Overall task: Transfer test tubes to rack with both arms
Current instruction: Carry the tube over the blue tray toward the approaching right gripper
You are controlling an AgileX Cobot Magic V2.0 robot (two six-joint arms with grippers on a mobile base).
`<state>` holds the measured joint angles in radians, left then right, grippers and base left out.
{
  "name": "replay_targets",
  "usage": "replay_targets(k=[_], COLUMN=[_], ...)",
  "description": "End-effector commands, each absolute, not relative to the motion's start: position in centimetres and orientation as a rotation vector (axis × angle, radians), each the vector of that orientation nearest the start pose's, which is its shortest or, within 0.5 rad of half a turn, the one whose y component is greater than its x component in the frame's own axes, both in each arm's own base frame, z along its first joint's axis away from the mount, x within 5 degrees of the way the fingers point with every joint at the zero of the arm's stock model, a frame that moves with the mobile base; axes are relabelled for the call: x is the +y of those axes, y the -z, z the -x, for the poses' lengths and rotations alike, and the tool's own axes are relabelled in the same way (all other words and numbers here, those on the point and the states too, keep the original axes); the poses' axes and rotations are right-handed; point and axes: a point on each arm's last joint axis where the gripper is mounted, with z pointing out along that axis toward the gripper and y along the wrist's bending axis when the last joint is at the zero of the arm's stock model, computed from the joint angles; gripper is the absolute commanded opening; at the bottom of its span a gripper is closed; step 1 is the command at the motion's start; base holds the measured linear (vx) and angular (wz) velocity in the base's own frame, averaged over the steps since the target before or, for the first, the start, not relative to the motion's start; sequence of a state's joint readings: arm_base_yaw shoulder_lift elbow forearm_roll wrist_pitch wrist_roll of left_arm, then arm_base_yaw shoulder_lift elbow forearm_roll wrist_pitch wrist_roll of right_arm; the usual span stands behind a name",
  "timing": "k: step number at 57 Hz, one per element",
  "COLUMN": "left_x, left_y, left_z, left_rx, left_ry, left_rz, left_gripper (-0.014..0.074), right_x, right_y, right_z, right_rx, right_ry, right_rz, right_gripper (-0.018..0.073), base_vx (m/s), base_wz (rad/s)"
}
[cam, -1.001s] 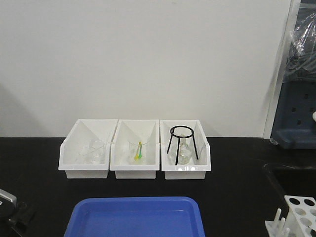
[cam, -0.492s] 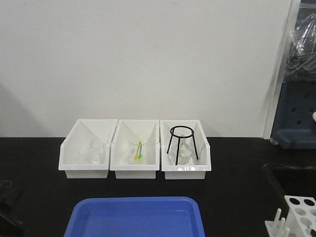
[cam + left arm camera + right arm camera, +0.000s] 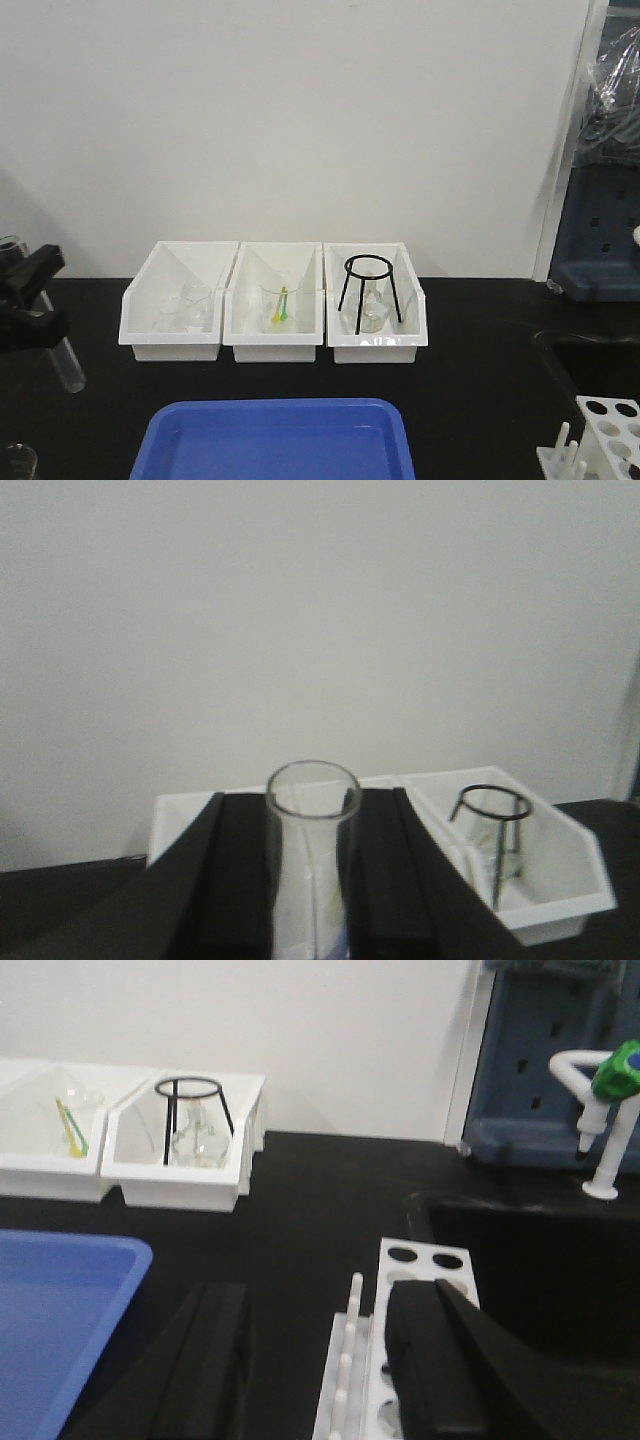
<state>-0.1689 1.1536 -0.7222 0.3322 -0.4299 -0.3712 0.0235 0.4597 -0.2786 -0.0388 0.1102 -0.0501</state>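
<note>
we have our left gripper point(image 3: 32, 305) clamped round a test tube point(image 3: 312, 810), rim up above the bench point(image 3: 480, 380) at far left so it can go closed end first into the rack point(image 3: 425, 1260) at far right, where our right gripper point(image 3: 325, 1370) hangs spread and empty.

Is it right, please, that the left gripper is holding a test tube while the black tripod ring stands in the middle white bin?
Not quite: the black tripod ring stands in the white bin at the right end of the row, not the middle one, as the exterior front-facing view shows. The rest holds: the left gripper is holding a test tube.
</note>
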Motion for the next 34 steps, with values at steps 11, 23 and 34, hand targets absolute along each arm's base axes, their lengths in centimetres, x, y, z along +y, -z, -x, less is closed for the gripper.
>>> replay_targets(k=[11,23,34], left_x=[-11.3,-15.3,-17.5], left_y=[-34.9,-31.4,-28.5], left_z=[-26.1,-27.7,-29.6], left_rx=[1.355,1.327,1.319], left_ry=[0.636,0.861,1.059], left_rz=[-0.289,-0.325,-0.272], left_gripper=[0.0093,0.0095,0.0096], right_x=[0.2,0.8,5.0], right_y=[-30.0,-32.7,-33.1], right_z=[-13.7,-17.9,-21.2], right_rx=[1.799,1.901,1.904], right_ry=[0.126,0.103,-0.028], right_rz=[0.187,0.268,0.55], right_gripper=[0.0393,0.0393,0.04], base_vx=[0.0,0.0,0.0], base_wz=[0.0,0.0,0.0])
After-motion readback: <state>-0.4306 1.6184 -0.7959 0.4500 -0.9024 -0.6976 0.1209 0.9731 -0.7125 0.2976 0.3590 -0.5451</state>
